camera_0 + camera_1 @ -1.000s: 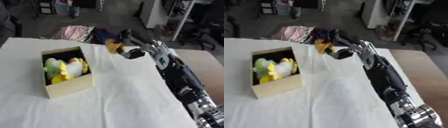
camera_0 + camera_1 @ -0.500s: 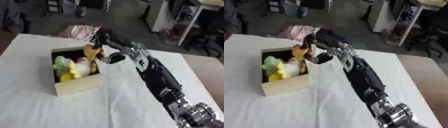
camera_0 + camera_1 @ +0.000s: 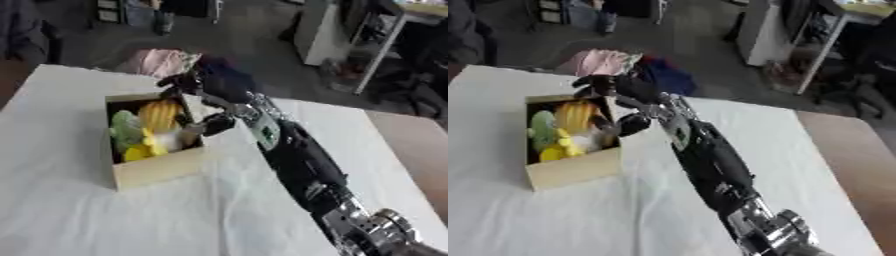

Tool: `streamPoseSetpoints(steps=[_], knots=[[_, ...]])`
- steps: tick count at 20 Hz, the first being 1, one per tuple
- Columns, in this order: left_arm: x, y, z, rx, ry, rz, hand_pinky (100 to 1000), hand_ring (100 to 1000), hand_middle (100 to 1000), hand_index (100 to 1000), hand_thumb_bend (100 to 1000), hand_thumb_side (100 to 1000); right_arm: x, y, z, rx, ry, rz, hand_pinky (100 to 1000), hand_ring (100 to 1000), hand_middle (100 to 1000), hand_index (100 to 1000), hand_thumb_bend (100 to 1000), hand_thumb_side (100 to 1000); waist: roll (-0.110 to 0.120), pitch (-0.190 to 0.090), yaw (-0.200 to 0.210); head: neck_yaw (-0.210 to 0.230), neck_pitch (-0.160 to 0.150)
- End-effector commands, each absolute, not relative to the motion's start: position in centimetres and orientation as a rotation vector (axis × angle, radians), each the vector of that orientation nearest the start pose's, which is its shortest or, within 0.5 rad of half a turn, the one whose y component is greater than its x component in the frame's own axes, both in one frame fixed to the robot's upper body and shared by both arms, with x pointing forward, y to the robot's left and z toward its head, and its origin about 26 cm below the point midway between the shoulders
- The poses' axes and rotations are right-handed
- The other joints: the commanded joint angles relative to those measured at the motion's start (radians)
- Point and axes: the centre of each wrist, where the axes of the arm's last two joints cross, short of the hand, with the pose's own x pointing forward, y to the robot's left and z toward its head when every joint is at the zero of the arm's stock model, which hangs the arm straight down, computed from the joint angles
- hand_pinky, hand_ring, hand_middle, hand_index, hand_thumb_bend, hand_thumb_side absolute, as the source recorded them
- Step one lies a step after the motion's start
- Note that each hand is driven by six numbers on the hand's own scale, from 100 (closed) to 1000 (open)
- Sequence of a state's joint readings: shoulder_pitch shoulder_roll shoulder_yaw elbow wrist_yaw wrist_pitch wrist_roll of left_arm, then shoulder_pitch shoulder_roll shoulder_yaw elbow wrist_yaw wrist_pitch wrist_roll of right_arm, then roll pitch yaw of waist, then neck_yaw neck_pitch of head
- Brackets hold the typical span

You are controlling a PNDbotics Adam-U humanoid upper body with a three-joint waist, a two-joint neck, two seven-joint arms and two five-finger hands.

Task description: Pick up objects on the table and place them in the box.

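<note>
The fingers (image 3: pixel 592 86) of the right hand (image 3: pixel 623 97) are spread over the far rim of the box (image 3: pixel 157 167), the thumb apart below them; nothing is seen held between them. The arm is stretched back toward 5 o'clock across the white table (image 3: pixel 201 220). In the box an orange-yellow object (image 3: pixel 160 114) is set at 12 o'clock, a green one (image 3: pixel 125 131) at 9 o'clock, a yellow one (image 3: pixel 140 150) at 6 o'clock.

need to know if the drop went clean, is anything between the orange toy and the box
Yes, the right thumb, at the box's right wall. The orange ribbed toy already lies inside the open cardboard box, on the green and yellow toys. The right hand hangs over the box's far edge.
</note>
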State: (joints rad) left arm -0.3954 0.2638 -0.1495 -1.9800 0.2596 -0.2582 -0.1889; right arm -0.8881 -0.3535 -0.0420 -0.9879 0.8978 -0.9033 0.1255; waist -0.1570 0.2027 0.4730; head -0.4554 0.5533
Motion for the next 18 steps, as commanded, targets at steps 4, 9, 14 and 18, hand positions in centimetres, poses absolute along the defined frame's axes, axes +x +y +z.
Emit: streamPoseSetpoints(steps=[4, 9, 14, 18], knots=[[30.3, 20.4, 21.4, -0.477, -2.527, -0.567, 710, 683, 554, 740, 100, 583, 47.1, -29.0, 20.4, 0.909, 2.701, -1.875, 819, 798, 977, 1000, 100, 106, -0.002, -0.027, -0.013, 0.004, -0.004], [30.3, 20.6, 21.0, -0.45, -2.516, -0.565, 710, 685, 553, 739, 100, 583, 46.7, -30.4, 21.3, 0.906, 2.766, -1.761, 796, 761, 926, 976, 100, 126, 0.006, -0.022, -0.043, 0.021, -0.006], [30.2, 21.0, 20.4, -0.41, -2.499, -0.56, 710, 687, 552, 739, 100, 582, 45.8, -32.3, 22.1, 0.807, 2.885, -1.692, 767, 711, 865, 956, 100, 249, 0.015, -0.016, -0.086, 0.044, -0.005], [30.0, 21.3, 19.7, -0.372, -2.474, -0.553, 711, 691, 551, 738, 100, 579, 44.4, -33.0, 23.1, 0.657, 2.986, -1.62, 745, 670, 826, 938, 100, 313, 0.026, -0.013, -0.134, 0.064, 0.004]])
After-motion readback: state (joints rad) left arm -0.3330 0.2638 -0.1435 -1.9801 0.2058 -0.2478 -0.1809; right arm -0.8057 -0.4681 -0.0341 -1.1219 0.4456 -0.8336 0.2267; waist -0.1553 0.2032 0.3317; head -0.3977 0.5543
